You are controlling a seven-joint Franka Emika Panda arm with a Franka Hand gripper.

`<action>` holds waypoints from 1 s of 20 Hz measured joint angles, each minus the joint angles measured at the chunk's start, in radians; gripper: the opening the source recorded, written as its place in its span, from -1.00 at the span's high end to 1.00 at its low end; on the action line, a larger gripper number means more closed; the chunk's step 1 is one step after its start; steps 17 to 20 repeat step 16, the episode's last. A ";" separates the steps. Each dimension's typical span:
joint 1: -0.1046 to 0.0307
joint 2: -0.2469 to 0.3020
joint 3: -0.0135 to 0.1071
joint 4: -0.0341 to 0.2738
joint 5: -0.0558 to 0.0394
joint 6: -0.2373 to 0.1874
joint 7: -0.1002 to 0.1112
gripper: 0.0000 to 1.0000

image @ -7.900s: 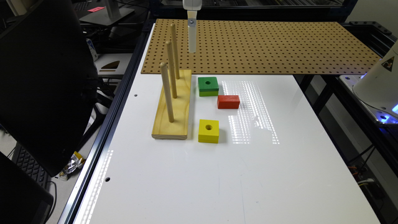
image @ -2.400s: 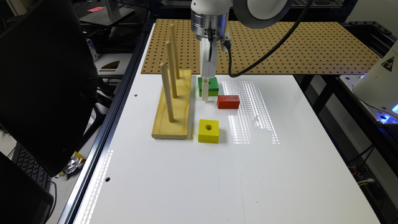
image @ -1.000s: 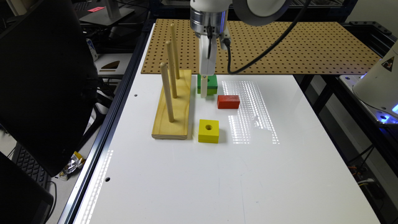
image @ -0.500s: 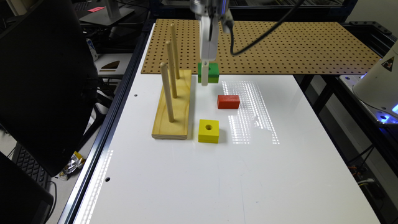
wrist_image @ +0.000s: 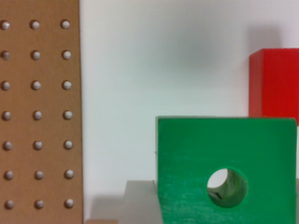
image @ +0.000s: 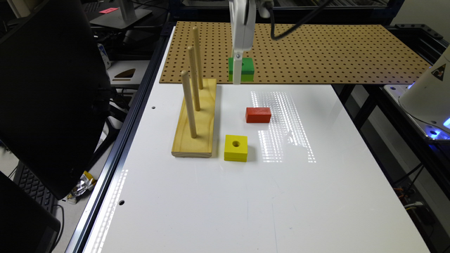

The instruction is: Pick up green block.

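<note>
The green block (image: pixel 246 66), dark green on top with a round hole, hangs above the white table (image: pixel 246 196), seen against the edge of the brown pegboard (image: pixel 316 52). My gripper (image: pixel 239 74) comes down from above and is shut on it. One white finger (image: pixel 237 72) runs down the block's near side. In the wrist view the green block (wrist_image: pixel 196 158) looms close, with a grey finger (wrist_image: pixel 140 203) pressed against its side. The table lies well below it.
A red block (image: pixel 258 115) and a yellow block with a hole (image: pixel 236 148) lie on the table below. At the exterior view's left stands a wooden base with three upright pegs (image: pixel 195 116). A dark monitor (image: pixel 49 91) stands off the table's edge.
The gripper closed on the green block on the table and has risen with it. The block now hangs higher, in front of the pegboard. The red and yellow blocks have stayed put.
</note>
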 joint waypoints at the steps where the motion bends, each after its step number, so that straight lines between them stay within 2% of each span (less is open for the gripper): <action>1: 0.000 -0.017 0.000 0.000 0.0002 -0.016 0.000 1.00; 3: 0.000 -0.046 0.000 -0.002 0.0004 -0.043 0.000 1.00; 6: 0.000 -0.068 0.000 0.000 0.0004 -0.058 0.000 1.00; 10: 0.000 -0.152 0.000 0.011 0.0013 -0.147 0.000 1.00; 12: -0.004 -0.177 0.000 0.011 0.0012 -0.171 -0.001 1.00; 15: -0.013 -0.188 -0.001 0.013 0.0012 -0.175 -0.003 1.00; 20: -0.014 -0.193 -0.001 0.015 0.0012 -0.178 -0.003 1.00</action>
